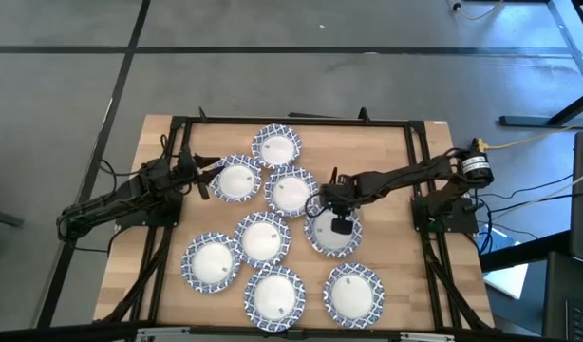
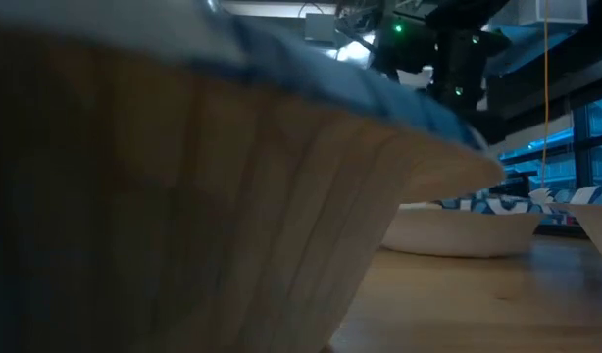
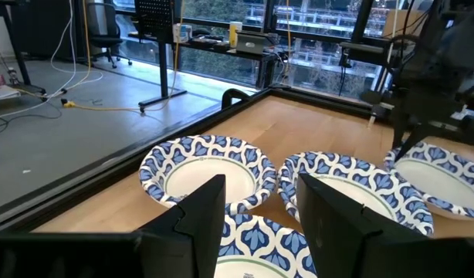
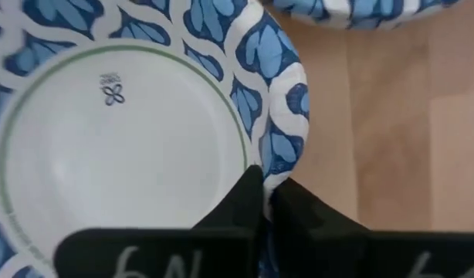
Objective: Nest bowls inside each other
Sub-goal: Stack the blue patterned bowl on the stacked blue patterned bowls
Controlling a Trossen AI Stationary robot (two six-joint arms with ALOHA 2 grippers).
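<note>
The surface (image 1: 405, 171) carries eight bowls that show in the high view, all upright and spread in a loose cluster, none visibly set inside another. By that, the nesting looks barely begun: every bowl that shows appears single, and all the stacking is left. Whether any bowl hides a second one beneath it cannot be told.

Every bowl is empty, plain white inside. The far bowl (image 1: 276, 146) sits alone at the top of the cluster. Below it lie the left bowl (image 1: 237, 179) and the middle bowl (image 1: 291, 191), rims nearly touching. Then comes the centre bowl (image 1: 263, 237), with three more along the near edge.

The right gripper (image 4: 265, 194) is over the right bowl (image 1: 331, 230), its fingers pinched shut on that bowl's patterned rim, as the right wrist view shows. That bowl seems to rest on the surface, just beside the middle bowl, which looks the likely place to drop it.

The left gripper (image 3: 256, 212) hovers at the left bowl's edge, fingers partly open and holding nothing.
</note>
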